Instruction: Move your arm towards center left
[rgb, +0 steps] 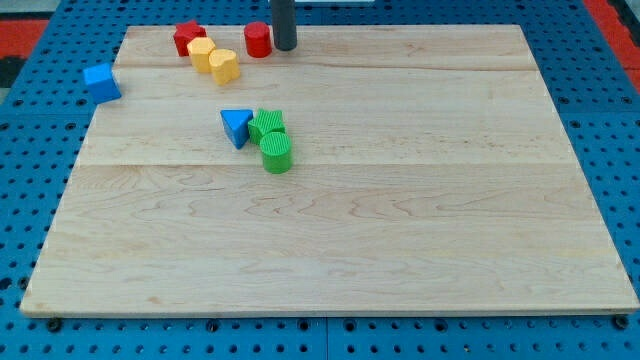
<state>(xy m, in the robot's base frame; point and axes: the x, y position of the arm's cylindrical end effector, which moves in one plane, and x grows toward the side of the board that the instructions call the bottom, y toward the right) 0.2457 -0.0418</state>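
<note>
Wooden board (400, 230): my tip (285, 47) beside red cylinder (257, 40); seemingly unlabelled.

Your tip (286, 46) sits at the view's top, left of centre, just right of the red cyl. (258, 40), rod upright.

Your rod at the view's top edge

Your dark rod stands upright, entering from the view's top just left of centre, and my tip (285, 47) rests at the board's far edge.
</note>
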